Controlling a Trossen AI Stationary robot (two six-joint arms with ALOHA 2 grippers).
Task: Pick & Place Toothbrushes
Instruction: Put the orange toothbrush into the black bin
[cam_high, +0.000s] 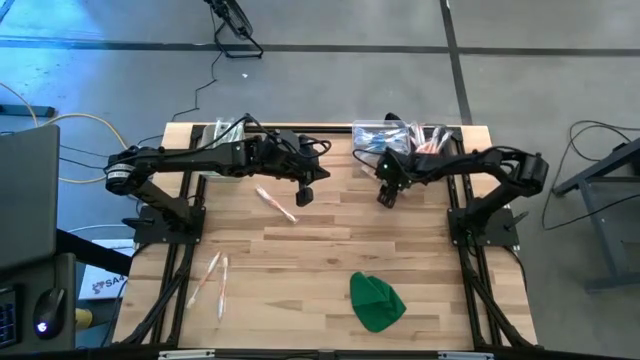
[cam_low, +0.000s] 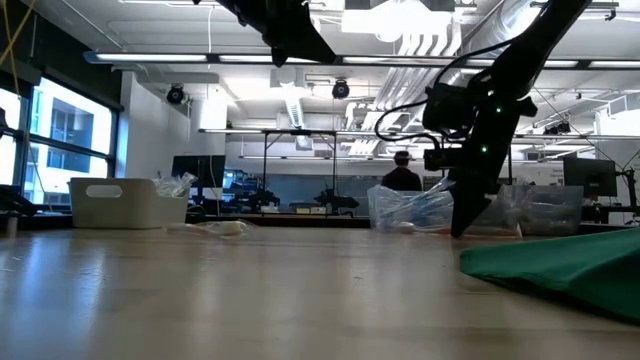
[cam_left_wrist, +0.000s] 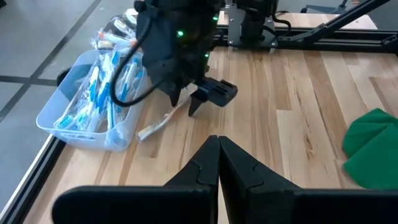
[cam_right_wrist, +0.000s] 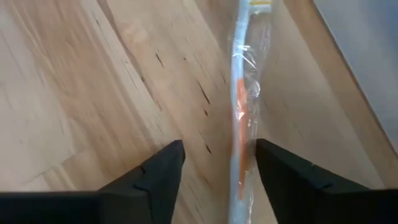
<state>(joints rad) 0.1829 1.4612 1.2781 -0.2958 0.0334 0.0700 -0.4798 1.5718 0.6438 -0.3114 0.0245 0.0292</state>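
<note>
Pick step in hand, judged from the layout: right end effector (cam_right_wrist: 214, 165) spread wide over the counter (cam_high: 330, 250), holding nothing, straddling a wrapped orange-accented toothbrush (cam_right_wrist: 241, 118) lying flat on the wood. Seen past the right fingers, toothbrush running lengthwise through the gap, nearer one finger than the other, apparently not touching either. Next move likely: centre a little over the shaft, then close; thin wrapped stick could slip or roll, so a square approach matters.

Left end effector (cam_left_wrist: 218, 152) shut and empty, held above the middle of the counter, facing the right arm. Elsewhere: another toothbrush (cam_high: 276, 203) on the wood below the left arm, a pair (cam_high: 210, 277) near the front-left, more in the clear bin (cam_left_wrist: 59, 115) at the back beside the right arm. Green cloth (cam_high: 376, 301) at the front.
</note>
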